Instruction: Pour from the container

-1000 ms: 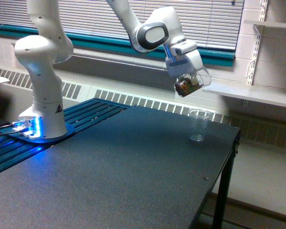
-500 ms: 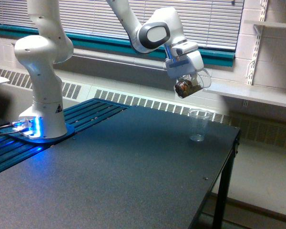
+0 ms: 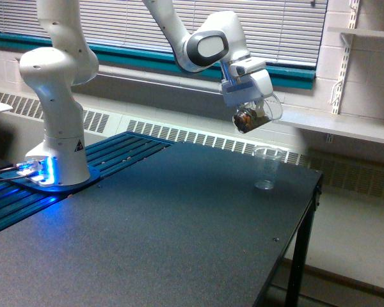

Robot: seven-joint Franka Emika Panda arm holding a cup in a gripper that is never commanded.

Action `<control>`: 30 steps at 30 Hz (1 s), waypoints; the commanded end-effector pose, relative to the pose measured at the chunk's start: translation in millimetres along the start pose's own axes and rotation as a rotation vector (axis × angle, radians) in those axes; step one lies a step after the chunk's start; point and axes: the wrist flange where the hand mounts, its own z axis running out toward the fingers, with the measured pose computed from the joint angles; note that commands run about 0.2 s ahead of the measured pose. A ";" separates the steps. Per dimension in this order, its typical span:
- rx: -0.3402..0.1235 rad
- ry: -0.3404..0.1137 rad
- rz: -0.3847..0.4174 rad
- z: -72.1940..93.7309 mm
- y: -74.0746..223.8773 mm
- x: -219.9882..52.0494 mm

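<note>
Gripper (image 3: pixel 251 110) pinching tilted jar (image 3: pixel 251 117) above cup (image 3: pixel 267 167); pour apparently beginning; next: tip further, mouth over cup.

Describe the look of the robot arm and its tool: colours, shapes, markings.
The arm is glossy white with rounded, bulbous segments and a dark grey disc at the wrist joint. Its base glows blue and carries a small dark triangular marking. The tool is white, boxy, with a blue part.

Dark table (image 3: pixel 179 230), clear plastic cup (image 3: pixel 267 168) upright near its far edge
</note>
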 end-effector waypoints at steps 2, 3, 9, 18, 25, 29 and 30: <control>0.005 0.017 0.003 2.7 -5.3 -3.5; 0.005 0.021 0.003 3.2 -5.5 -4.2; 0.006 0.026 0.007 6.0 -5.7 -6.1; 0.013 0.022 0.014 6.2 -9.2 -4.1; 0.033 0.017 0.006 5.9 -10.9 -5.0; 0.040 0.014 0.005 4.9 -12.5 -5.5; 0.040 0.013 0.004 4.8 -12.9 -5.6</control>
